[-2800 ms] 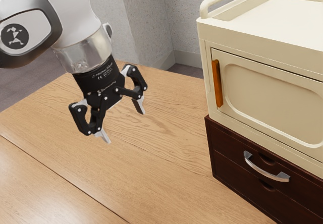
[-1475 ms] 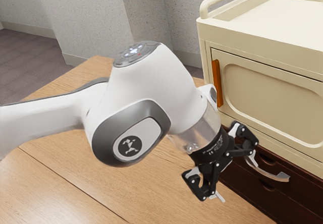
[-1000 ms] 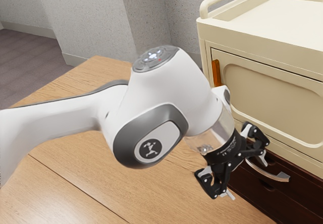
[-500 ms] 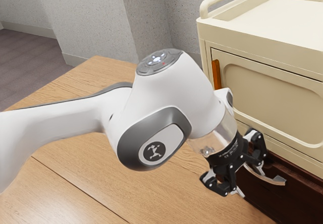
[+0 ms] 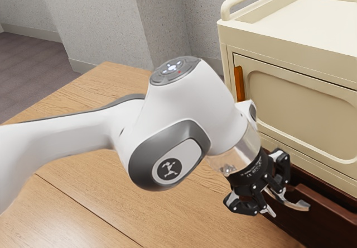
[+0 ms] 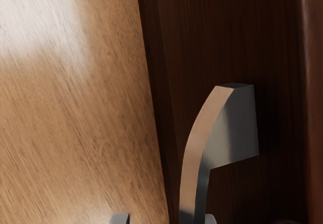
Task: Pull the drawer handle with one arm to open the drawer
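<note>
Drawer [image 5: 321, 225] ajar, cabinet's [image 5: 290, 52] lower front; interior obscured. Gripper [image 5: 279, 201] partly open, handle [image 5: 295, 205] between fingers, unclamped.

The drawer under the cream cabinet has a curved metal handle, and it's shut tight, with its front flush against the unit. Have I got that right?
Not quite: the drawer is partly open. The exterior view shows its front standing out from the dark unit under the cream cabinet. The handle is indeed curved metal.

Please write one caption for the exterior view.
Open gripper at the curved metal handle of a partly open dark drawer.
</note>
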### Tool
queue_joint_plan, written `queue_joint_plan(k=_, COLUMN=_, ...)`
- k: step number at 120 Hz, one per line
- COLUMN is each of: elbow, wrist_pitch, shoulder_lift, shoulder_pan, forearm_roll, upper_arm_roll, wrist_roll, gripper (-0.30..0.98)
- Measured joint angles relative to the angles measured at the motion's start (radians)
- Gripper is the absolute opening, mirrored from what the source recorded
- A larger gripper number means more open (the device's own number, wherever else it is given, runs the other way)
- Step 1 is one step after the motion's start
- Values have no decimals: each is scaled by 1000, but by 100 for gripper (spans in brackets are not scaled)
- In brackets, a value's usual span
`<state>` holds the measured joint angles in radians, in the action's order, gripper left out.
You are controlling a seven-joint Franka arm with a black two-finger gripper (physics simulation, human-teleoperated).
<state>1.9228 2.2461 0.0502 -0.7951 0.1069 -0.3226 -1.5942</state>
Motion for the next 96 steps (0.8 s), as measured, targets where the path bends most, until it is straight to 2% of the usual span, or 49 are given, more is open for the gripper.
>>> queue_joint_plan(k=96, elbow=101, wrist_pitch=13, shoulder_lift=106, shoulder_pan=-14, forearm_roll=-9, upper_arm_roll=1, wrist_roll=-5, gripper=7)
